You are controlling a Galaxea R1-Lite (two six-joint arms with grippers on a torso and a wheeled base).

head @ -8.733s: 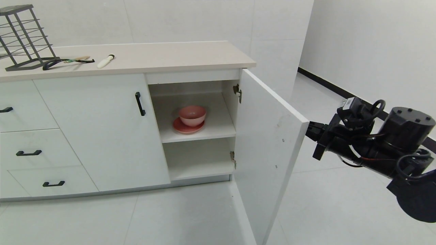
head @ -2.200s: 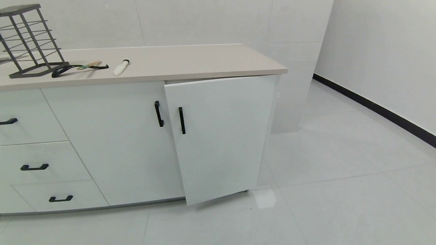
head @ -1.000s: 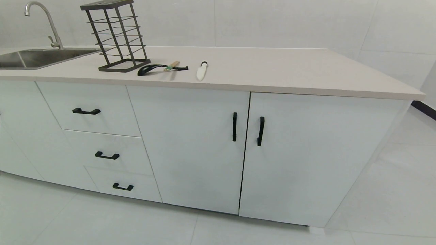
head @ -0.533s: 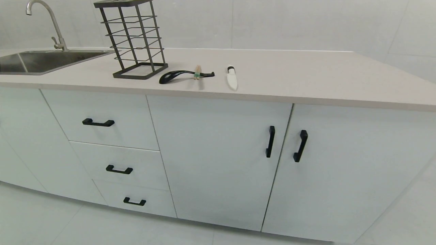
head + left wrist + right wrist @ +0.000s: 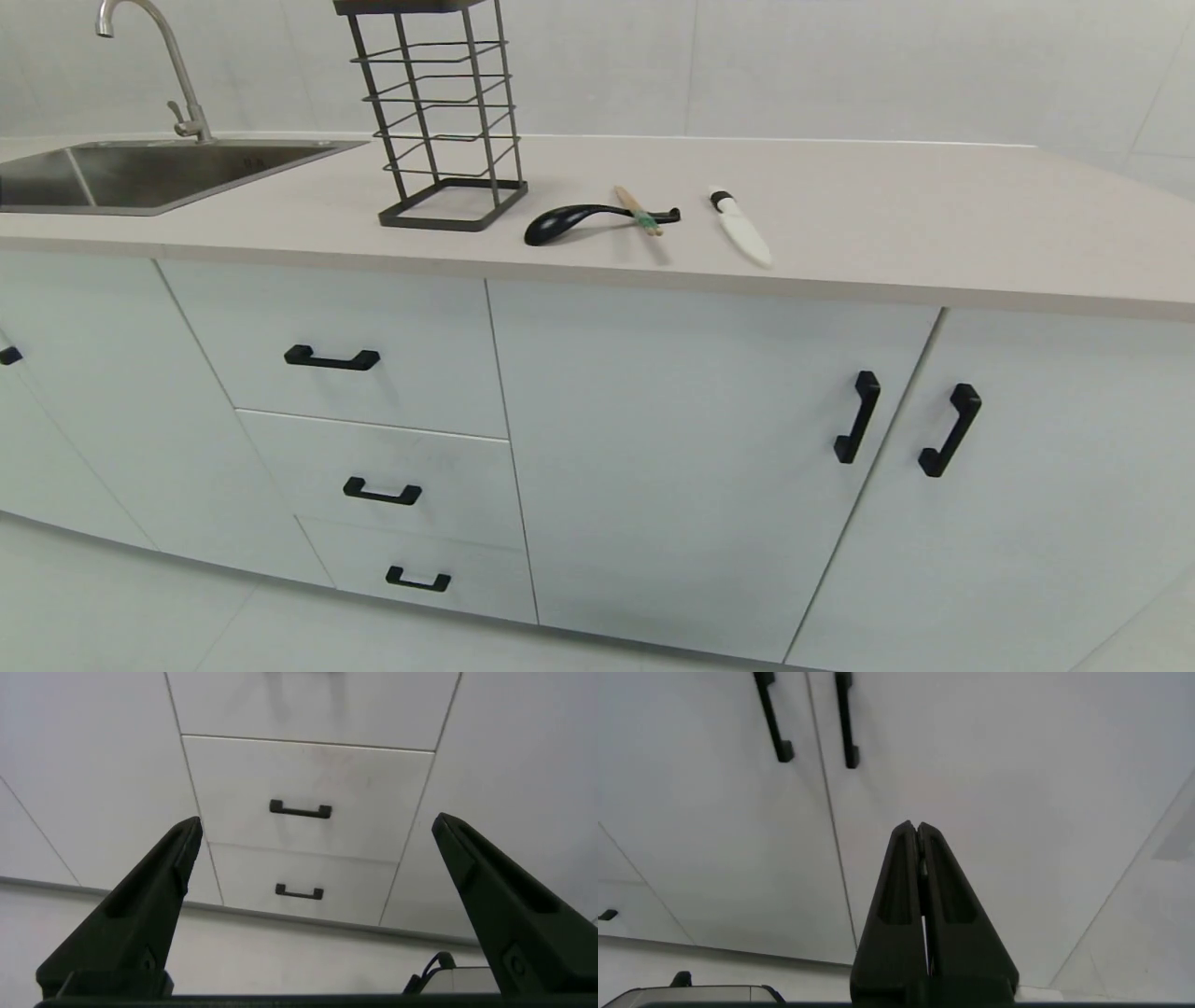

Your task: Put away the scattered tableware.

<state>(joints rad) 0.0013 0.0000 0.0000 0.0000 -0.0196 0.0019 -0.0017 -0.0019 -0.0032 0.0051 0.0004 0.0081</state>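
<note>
Both arms are low, below counter height. The left gripper [image 5: 318,826] has its jaws spread wide and empty, facing the drawers [image 5: 308,793]. The right gripper [image 5: 917,829] has its jaws pressed together on nothing, facing the cabinet doors [image 5: 990,793], which are shut, just under their handles [image 5: 845,719]. Nothing is held. Up on the counter [image 5: 887,224], near the front edge, lie the task items: a black spoon [image 5: 579,219] with the chopsticks [image 5: 638,210] crossing the end of its handle, apparently touching it, and a white knife [image 5: 742,238] just beside them on the right, apart from both. Behind them to the left stands the wire rack [image 5: 448,112], upright, and farther left is the sink [image 5: 140,168]. My read is that this is the approach step, before any pick. To do it well, square up to the counter and lift an arm clear above the edge before reaching in. I'd take the knife first since it lies free, gripping across its narrow width with the jaws coming straight down. For the spoon, grip mid-handle, away from the chopsticks, so the lift doesn't roll them toward the edge. The right jaws need opening before the descent.
</note>
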